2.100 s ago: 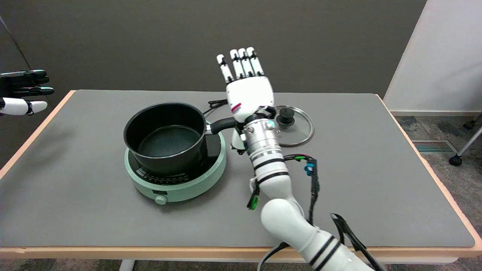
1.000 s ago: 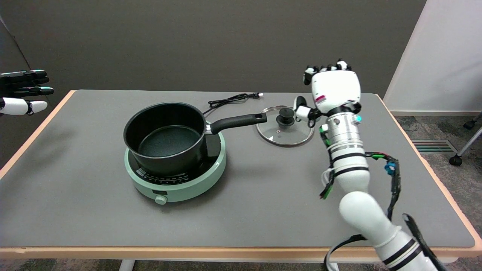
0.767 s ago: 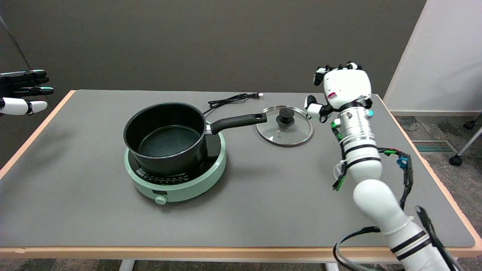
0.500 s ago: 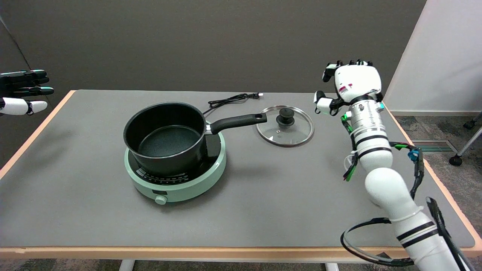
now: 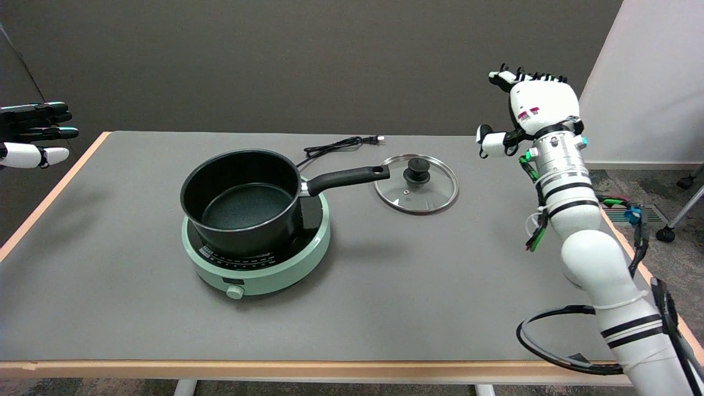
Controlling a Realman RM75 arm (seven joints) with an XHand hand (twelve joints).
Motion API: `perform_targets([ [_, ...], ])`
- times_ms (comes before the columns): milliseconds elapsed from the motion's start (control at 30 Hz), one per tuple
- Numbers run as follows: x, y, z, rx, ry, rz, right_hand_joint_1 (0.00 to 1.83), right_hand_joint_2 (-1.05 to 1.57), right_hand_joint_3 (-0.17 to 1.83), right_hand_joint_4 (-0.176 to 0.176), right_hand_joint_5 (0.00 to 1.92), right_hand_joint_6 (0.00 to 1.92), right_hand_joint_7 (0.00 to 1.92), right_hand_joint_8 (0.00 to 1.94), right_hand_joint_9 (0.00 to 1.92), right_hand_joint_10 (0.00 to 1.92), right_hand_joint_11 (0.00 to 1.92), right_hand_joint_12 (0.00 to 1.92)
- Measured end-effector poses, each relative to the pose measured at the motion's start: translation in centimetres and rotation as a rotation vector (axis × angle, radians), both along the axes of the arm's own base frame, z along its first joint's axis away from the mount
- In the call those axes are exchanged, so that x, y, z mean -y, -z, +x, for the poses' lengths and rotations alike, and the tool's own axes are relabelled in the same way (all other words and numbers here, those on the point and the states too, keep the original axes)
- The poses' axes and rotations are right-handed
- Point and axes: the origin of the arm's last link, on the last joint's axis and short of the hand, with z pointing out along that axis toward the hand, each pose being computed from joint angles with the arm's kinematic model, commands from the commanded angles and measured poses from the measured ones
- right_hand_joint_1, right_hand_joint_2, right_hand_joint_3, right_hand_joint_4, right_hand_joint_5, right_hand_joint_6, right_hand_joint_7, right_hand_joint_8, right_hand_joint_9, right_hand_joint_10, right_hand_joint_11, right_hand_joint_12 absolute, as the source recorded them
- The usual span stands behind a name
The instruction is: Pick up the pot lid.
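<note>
The glass pot lid with a metal rim and a black knob lies flat on the grey table mat, just right of the pot handle's tip. My right hand hangs in the air to the right of the lid and well above the table, back of the hand toward the camera. Its fingers are bent forward and spread, the thumb sticks out to the left, and it holds nothing. A clear gap separates the hand from the lid.
A black saucepan sits on a pale green induction cooker left of centre, its handle pointing right toward the lid. A black power cord lies behind it. The idle left hand hangs at the upper left.
My right hand has swung from over the pot handle to the right, past the lid, then risen up and farther right. Its fingers went from straight to bent. The lid has not moved.
</note>
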Motion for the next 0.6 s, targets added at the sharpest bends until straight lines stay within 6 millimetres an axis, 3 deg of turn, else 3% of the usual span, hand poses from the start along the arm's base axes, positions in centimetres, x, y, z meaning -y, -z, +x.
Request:
perform_targets([
  [233, 0.4, -1.0, 0.2, -0.006, 0.031, 0.039, 0.85, 0.56, 0.99, 0.126, 0.45, 0.19, 0.58, 0.18, 0.65, 0.45, 0.51, 1.11],
  [333, 1.0, -1.4, 0.2, -0.011, 0.054, 0.062, 0.8, 0.59, 1.0, 0.143, 0.49, 0.24, 0.6, 0.18, 0.64, 0.47, 0.52, 1.08],
  [600, 3.0, -1.5, 0.2, -0.01, 0.091, 0.123, 0.85, 0.6, 0.95, 0.146, 0.52, 0.23, 0.62, 0.21, 0.68, 0.42, 0.51, 1.12],
])
